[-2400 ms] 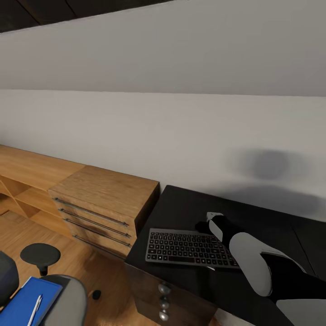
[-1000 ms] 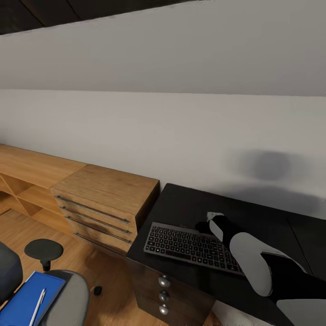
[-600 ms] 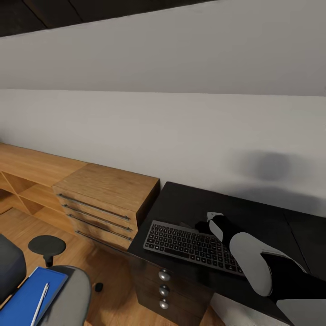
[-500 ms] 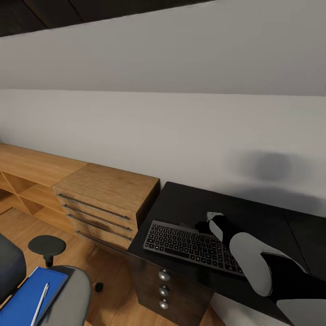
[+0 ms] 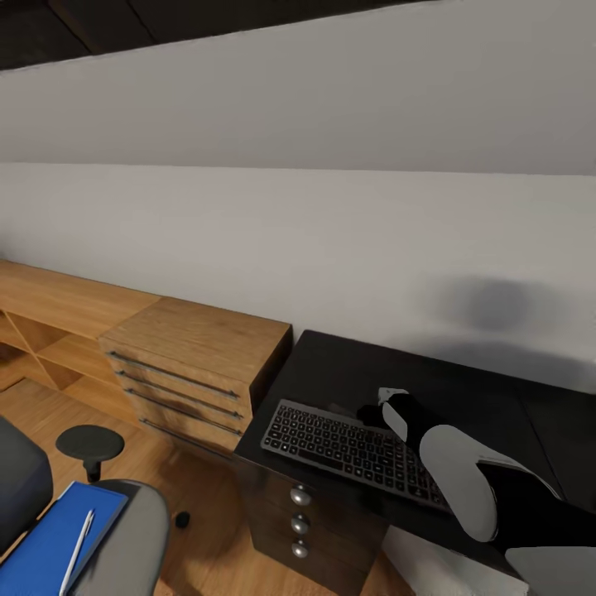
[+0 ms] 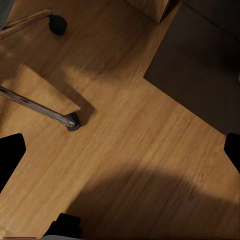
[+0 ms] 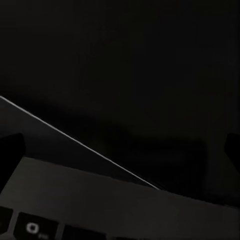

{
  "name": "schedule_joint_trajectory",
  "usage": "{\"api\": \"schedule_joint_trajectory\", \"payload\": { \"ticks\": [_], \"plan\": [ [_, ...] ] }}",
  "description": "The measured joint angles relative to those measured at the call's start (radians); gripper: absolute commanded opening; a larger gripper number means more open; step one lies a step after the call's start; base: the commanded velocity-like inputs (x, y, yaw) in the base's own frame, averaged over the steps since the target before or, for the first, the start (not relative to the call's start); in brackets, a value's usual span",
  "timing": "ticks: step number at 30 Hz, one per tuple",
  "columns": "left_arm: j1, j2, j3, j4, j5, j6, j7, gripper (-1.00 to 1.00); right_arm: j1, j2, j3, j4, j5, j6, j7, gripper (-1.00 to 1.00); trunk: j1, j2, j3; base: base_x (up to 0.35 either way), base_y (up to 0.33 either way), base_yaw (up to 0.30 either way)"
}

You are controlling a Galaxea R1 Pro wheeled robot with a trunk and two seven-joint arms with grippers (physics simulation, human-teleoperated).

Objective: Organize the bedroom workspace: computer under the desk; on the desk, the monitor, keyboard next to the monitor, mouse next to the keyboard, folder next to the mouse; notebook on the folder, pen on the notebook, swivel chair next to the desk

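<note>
The dark grey keyboard lies on the black desk near its front left corner, above three drawers with silver knobs. My right gripper sits at the keyboard's far edge; in the right wrist view its fingertips stand wide apart, open, over the keyboard. The swivel chair stands at the lower left with the blue folder on its seat and the white pen lying on the folder. My left gripper hangs open over the floor. Monitor, mouse, computer and notebook are out of view.
A light wooden drawer unit stands against the desk's left side, with low open shelves beyond it along the white wall. The chair's black armrest and a caster are close to the desk. Chrome chair legs cross the wooden floor.
The whole head view has swung a little, so desk, keyboard and chair sit slightly higher and turned. My right arm keeps its pose at the keyboard's far edge.
</note>
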Motion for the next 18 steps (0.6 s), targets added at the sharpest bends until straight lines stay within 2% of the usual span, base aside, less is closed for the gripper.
{"api": "schedule_joint_trajectory", "payload": {
  "ticks": [12, 18],
  "plan": [
    [0.000, 0.000, 0.000, 0.000, 0.000, 0.000, 0.000, 1.00, 0.000, 0.000, -0.001, 0.000, -0.002, 0.000, 0.000, 1.00, 0.000, 0.000, 0.000, -0.023, 0.000, 0.000],
    [0.000, 0.000, 0.000, 0.000, 0.000, 0.000, 0.000, 1.00, 0.000, 0.000, -0.002, 0.000, 0.000, 0.000, 0.000, 1.00, 0.000, 0.000, 0.000, -0.143, 0.000, 0.000]
  ]
}}
